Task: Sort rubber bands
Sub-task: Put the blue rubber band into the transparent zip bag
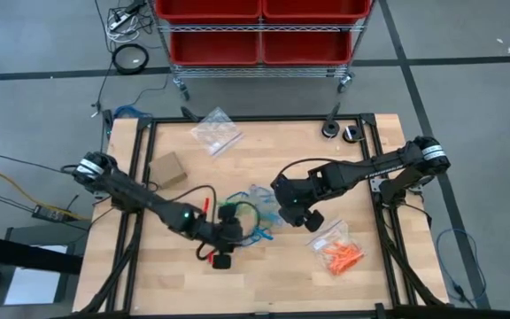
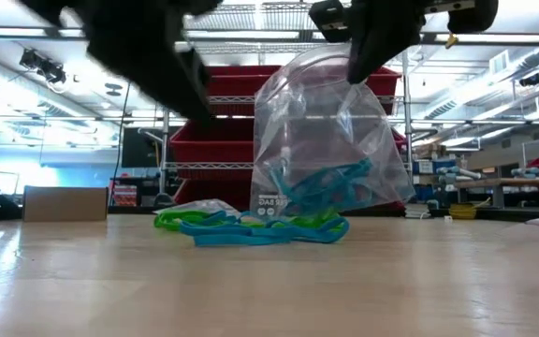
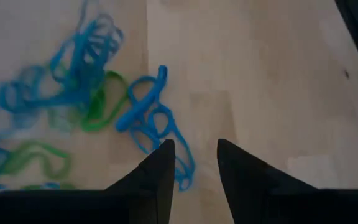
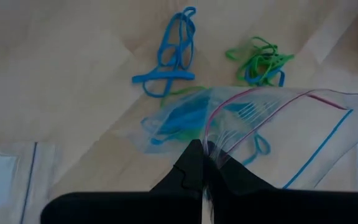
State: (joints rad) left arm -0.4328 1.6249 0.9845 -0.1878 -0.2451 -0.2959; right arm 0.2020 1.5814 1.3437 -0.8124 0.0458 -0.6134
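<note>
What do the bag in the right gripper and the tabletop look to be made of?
The bag, pinched shut-jawed by the right gripper, looks like thin clear glossy plastic film: the shelves show through it, it creases, and it has a zip strip. The tabletop looks like pale matte wood: visible grain and plank seams, though it could be laminate.

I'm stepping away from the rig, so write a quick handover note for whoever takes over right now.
Left tool: open, empty, low over the loose blue rubber bands at table centre.
Right tool: shut on the clear bag, holding it up; some blue bands already inside.
Done: orange bands bagged, lying front right.
Left: blue and green bands are mixed on the table. An empty bag waits at the back.
</note>
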